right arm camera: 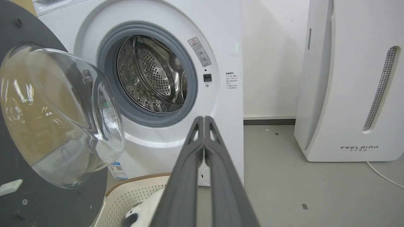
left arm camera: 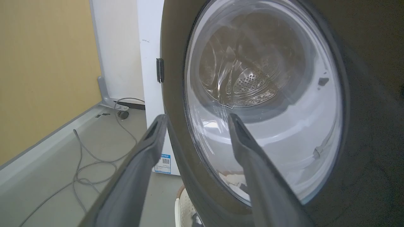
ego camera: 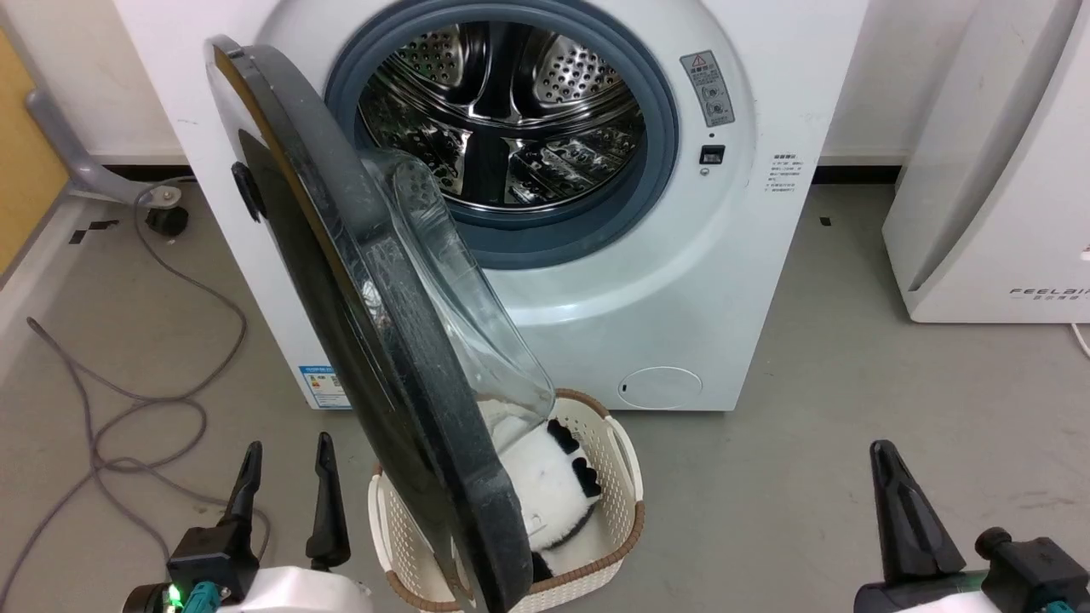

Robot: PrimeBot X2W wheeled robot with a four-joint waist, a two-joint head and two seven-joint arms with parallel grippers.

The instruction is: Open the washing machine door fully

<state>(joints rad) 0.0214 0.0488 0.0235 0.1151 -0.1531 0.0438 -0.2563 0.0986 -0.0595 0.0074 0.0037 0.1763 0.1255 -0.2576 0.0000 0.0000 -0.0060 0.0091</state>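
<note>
The white washing machine stands in front of me with its steel drum exposed. The washing machine door, glossy black with a bulging glass bowl, swings out toward me, nearly edge-on. My left gripper is open, low and just left of the door's edge, apart from it. In the left wrist view the left gripper faces the door's outer side. My right gripper is shut at the lower right, holding nothing. The right gripper points at the machine front, with the door's inner face at left.
A white woven basket holding a black-and-white plush toy sits on the floor under the door. A white FEELBIRD appliance stands to the right. Grey cable loops over the floor at left, by a yellow panel.
</note>
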